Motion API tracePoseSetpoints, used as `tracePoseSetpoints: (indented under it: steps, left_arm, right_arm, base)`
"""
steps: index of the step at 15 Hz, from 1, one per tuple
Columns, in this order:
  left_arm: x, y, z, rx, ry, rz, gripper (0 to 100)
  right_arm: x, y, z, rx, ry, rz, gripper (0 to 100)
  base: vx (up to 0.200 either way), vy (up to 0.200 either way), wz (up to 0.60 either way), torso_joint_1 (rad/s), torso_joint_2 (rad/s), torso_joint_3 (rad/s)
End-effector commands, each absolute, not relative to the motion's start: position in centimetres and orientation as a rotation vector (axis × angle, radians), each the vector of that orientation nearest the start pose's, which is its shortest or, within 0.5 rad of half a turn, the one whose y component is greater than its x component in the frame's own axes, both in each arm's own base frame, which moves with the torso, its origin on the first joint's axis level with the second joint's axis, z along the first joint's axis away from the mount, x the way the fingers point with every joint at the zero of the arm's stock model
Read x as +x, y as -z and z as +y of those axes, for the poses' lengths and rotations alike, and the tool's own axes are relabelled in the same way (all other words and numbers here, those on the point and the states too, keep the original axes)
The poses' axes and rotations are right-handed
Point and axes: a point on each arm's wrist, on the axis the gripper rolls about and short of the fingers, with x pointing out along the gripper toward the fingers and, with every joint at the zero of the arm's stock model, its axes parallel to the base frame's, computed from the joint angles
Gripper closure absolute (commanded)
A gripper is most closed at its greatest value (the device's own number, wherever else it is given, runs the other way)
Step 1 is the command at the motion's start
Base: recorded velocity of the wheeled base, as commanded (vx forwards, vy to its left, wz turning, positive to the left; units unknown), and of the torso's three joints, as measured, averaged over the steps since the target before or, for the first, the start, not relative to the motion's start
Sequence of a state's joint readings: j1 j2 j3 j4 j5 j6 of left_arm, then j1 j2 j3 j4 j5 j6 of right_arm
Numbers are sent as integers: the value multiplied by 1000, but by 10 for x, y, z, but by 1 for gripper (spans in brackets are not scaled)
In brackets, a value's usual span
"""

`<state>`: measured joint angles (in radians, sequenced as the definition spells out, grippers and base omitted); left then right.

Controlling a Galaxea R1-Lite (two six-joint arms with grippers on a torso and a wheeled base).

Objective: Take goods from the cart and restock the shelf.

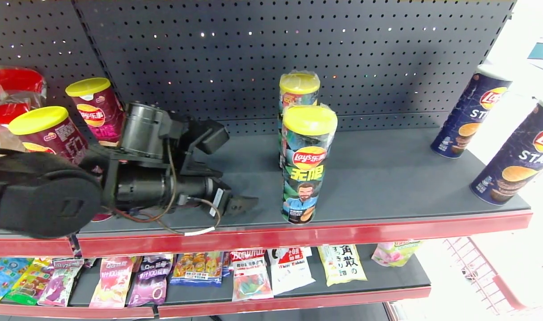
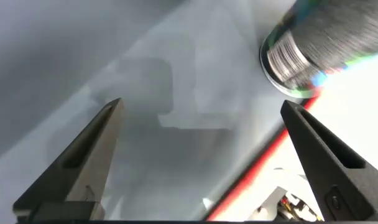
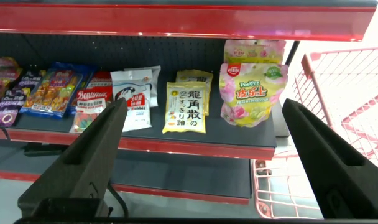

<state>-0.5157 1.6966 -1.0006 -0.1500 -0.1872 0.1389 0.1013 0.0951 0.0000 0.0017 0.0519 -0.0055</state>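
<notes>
my left claw [image 1: 249, 203] gapes wide, empty, over the grey shelf [image 1: 387, 178]; swinging right could topple the yellow-lidded cylindrical crisp can [image 1: 304, 174].

R gripper [image 3: 204, 106]: black fingers [image 3: 83, 162] spread wide, nothing btwn them. Beyond them, lower shelf [image 3: 195, 148] w/ red front lip, snack bags in a row. Purple packs [image 3: 9, 93] at end farthest from cart, then blue bag [image 3: 49, 93], red bag [image 3: 92, 102], white bag [image 3: 134, 93], yellow bag [image 3: 184, 107]. Last is green-pink pouch [image 3: 252, 93], upright, a like one behind it. Red edge of upper shelf [image 3: 176, 18] overhead. Pink wire cart [image 3: 338, 87] just beside shelf end, near pouch.
</notes>
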Motion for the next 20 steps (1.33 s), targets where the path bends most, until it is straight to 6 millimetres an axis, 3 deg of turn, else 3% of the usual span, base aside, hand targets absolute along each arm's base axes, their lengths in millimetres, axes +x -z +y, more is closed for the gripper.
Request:
tracePoseSetpoints:
  steps: [1,4,7,8,13,15,16,18,20]
  left_arm:
    - [168,-229,-89,159,664,379,0]
    - [66,-223,-30,146,531,329,0]
    - [5,-191,-2,70,340,321,0]
    - [-5,-178,2,68,268,317,0]
    - [-27,-123,2,23,-75,310,0]
    - [-31,-104,-2,-3,-158,304,0]
    - [-35,-93,-3,1,-93,263,0]
    - [-31,-101,-4,11,-12,152,0]
    - [-24,-90,-1,27,-114,134,0]
  right_arm:
    - [-15,-77,0,-9,-154,98,0]
    - [-15,-77,0,-9,-154,98,0]
    - [-15,-77,0,-9,-154,98,0]
    - [-16,-77,0,-8,-155,98,0]
    - [-15,-77,0,-9,-154,98,0]
    - [-16,-77,0,-8,-155,98,0]
    - [-15,-77,0,-9,-154,98,0]
    - [-15,-77,0,-9,-154,98,0]
    - [-15,-77,0,-10,-154,98,0]
  base:
    - [0,0,0,0,0,0]
    - [0,0,0,0,0,0]
    - [0,0,0,0,0,0]
    - [0,0,0,0,0,0]
    - [0,0,0,0,0,0]
    - [0,0,0,0,0,0]
    - [0,0,0,0,0,0]
    - [0,0,0,0,0,0]
    - [0,0,0,0,0,0]
